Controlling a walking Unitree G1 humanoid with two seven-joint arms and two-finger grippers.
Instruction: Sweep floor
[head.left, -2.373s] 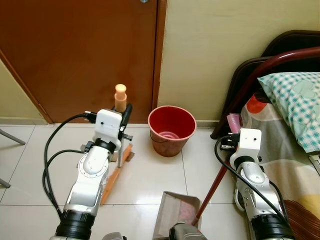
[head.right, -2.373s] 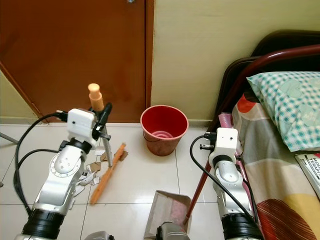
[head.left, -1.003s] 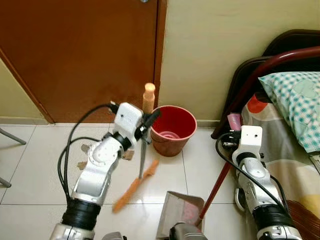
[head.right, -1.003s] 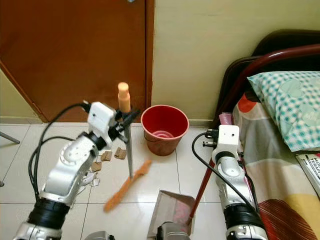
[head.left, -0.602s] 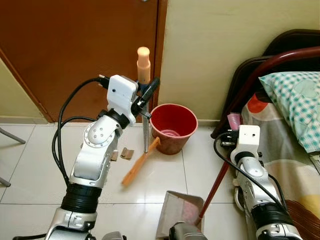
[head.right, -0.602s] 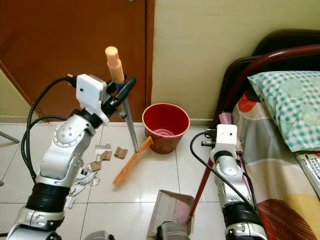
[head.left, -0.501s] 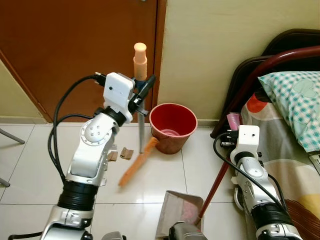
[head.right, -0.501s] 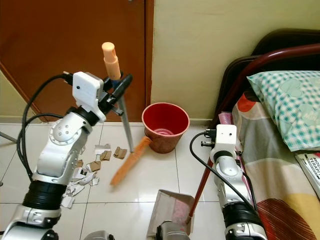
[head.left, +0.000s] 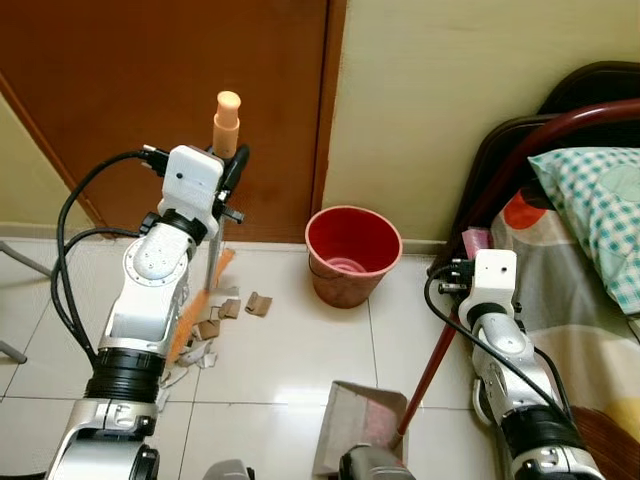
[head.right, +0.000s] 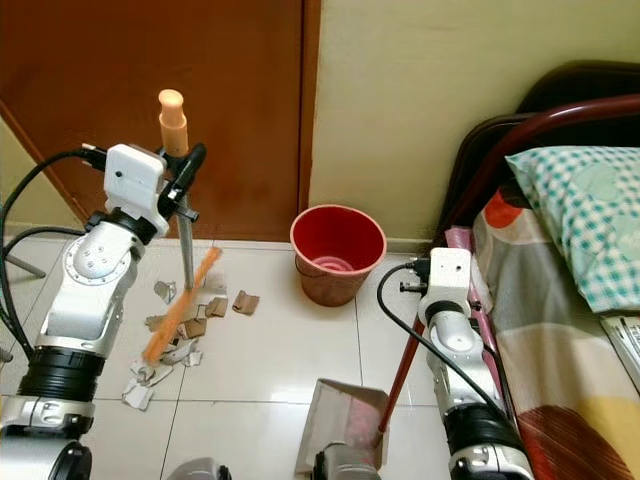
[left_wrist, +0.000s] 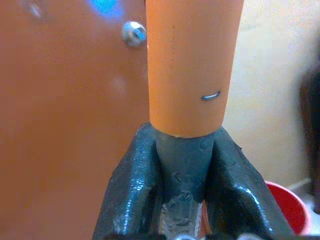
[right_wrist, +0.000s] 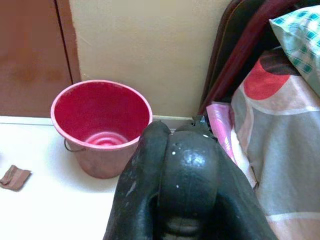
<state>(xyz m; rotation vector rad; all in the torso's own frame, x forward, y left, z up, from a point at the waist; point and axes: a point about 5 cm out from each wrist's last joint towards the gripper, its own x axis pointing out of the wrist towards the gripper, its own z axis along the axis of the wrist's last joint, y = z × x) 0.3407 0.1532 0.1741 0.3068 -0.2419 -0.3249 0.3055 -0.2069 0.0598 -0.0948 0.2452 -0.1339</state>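
Floor debris: paper scraps (head.right: 185, 330) lie past the dustpan (head.right: 340, 420), whose handle your right end effector (right_wrist: 175, 165) grips. Left end effector (head.right: 185, 175) clamps the broom (head.right: 180, 300); draw short, low strokes toward the pan, clear of the bucket (head.right: 338, 252).

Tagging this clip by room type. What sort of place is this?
Probably a home bedroom: a bed with a checked pillow beside a brown wooden door, on a white tiled floor.

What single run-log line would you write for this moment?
left claw: shut on broom | broom head among paper scraps | right claw: shut on dustpan handle | bucket: by wall
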